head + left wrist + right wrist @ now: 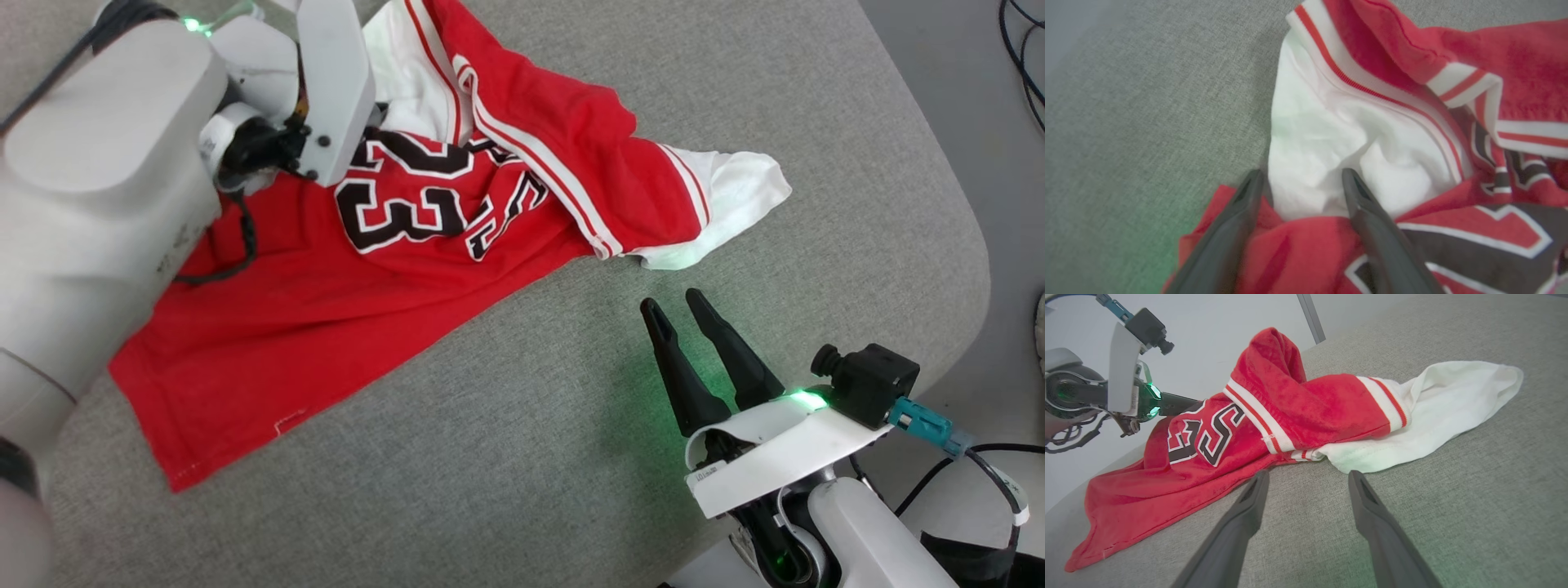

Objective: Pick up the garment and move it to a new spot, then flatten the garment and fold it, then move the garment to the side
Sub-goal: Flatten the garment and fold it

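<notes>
**Both Jaws Fully Open, Garment Unheld on the Grey Surface**

1. Left gripper (pixel 1301 173): the jaws stand wide apart and hold nothing. In the left wrist view the two dark fingers lie over a red fold of the garment (pixel 310 327). A crumpled white panel (pixel 1331 143) lies in the gap between the fingertips. Whether the fingertips touch the cloth cannot be told.

2. Right gripper (pixel 673 300): the jaws are also spread wide and are empty. In the right wrist view both fingers hang over bare grey surface (pixel 531 457). They point at the garment's near edge, where the striped trim (pixel 1306 454) meets a white end (pixel 1453 404). The tips stop just short of the cloth and are apart from it.

3. Garment position: the garment lies loosely bunched on the grey surface, on the left and far part of the head view.
   - The red lower body spreads flat toward the near left, with its hem (pixel 220 453) showing.
   - The black "23" (pixel 400 200), outlined in white, sits creased near the middle.
   - A red fold with striped trim is draped over the right portion, and the white end extends to the far right.

4. Surroundings: the pale left forearm (pixel 90 204) covers the garment's left edge in the head view. A small black camera (pixel 869 380) sits on the right wrist. Beyond the surface's rounded right edge, dark cables (pixel 1024 57) lie on the floor (pixel 1012 245).
</notes>
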Tool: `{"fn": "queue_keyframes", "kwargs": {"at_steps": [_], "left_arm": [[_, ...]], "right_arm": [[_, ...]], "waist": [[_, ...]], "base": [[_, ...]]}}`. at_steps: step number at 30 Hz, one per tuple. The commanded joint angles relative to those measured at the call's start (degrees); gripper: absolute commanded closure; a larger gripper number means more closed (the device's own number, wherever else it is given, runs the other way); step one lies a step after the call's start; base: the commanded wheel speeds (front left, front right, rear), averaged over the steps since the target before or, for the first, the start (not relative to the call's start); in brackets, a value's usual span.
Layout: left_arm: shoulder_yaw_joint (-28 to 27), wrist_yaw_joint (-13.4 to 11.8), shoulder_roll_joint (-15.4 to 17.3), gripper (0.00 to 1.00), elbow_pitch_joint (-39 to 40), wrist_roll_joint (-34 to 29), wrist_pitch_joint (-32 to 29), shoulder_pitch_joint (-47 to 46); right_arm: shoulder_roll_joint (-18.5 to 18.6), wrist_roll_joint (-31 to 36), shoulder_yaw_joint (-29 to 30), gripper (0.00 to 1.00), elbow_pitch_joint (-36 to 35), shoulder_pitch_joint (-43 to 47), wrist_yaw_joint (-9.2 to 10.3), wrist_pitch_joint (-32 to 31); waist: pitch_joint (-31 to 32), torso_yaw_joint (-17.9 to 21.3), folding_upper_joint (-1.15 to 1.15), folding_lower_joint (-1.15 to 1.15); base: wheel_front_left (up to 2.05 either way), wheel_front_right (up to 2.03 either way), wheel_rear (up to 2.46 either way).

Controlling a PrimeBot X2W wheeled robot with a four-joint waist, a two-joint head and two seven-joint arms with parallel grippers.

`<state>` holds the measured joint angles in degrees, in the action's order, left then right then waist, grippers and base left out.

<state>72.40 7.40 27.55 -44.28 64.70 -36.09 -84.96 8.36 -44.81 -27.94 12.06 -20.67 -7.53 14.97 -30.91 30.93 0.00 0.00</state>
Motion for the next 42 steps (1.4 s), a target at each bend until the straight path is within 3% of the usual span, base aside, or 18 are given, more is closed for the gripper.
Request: {"fn": "queue_keyframes", "kwargs": {"at_steps": [1, 2, 3, 13, 17, 24, 30, 36, 42], "left_arm": [[0.75, 0.17, -0.06, 0.0, -0.02, 0.96, -1.02, 1.37], [0.77, 0.18, -0.36, 0.27, 0.63, 1.81, -1.06, 1.59], [0.52, 0.18, -0.54, 1.0, 0.96, 2.83, -0.42, 1.64], [0.16, 0.17, -1.35, 1.0, 1.96, 6.69, 3.99, -0.71], [-0.46, 0.17, -1.12, 1.0, 3.56, 9.02, 5.93, -2.02], [-1.45, 0.17, 3.38, 1.0, 6.97, 13.09, 8.93, -1.04], [-1.35, -0.19, 9.53, 1.0, 5.02, 17.29, 4.45, 3.7], [-1.14, -2.61, 14.08, 1.0, 3.38, 19.33, 1.16, 7.8], [-2.57, -5.13, 13.95, 1.0, 0.27, 20.5, 5.5, 11.3]], "right_arm": [[-0.06, 0.38, 0.1, 0.0, -0.37, -0.36, 0.06, 0.29], [-0.1, 0.43, 0.06, 0.0, -0.51, -0.38, 0.06, 0.29], [-0.12, 0.54, 0.03, 0.0, -0.65, -0.43, 0.06, 0.29], [1.04, 1.41, 1.72, 0.0, -1.58, 0.35, 0.06, 0.29], [2.36, 2.04, 2.83, 0.0, -1.84, 1.4, 0.06, 0.29], [5.14, 3.53, 5.0, 0.0, -2.82, 2.95, 0.06, -1.49], [5.98, 4.69, 6.95, 0.0, -5.35, 4.76, 0.06, -5.06], [5.58, 5.67, 9.0, 0.0, -8.35, 6.31, 0.06, -8.27], [4.87, 6.62, 10.36, 0.0, -10.62, 7.49, 0.06, -10.29]], "waist": [[0.28, -0.21, 0.0, 0.0], [0.38, -0.27, 0.0, 0.0], [0.44, -0.34, 0.0, 0.0], [1.45, -3.45, 0.0, 0.0], [3.81, -8.05, 0.0, 0.0], [9.58, -17.95, 0.0, 0.0], [13.65, -24.49, 0.0, 0.0], [14.58, -26.86, 0.0, 0.0], [14.05, -26.35, 0.0, 0.0]], "base": [[0.0, 0.0, 0.0], [0.0, 0.0, 0.0], [0.0, 0.0, 0.0], [0.0, 0.0, 0.0], [0.0, 0.0, 0.0], [0.0, 0.0, 0.0], [0.0, 0.0, 0.0], [0.0, 0.0, 0.0], [0.0, 0.0, 0.0]]}}
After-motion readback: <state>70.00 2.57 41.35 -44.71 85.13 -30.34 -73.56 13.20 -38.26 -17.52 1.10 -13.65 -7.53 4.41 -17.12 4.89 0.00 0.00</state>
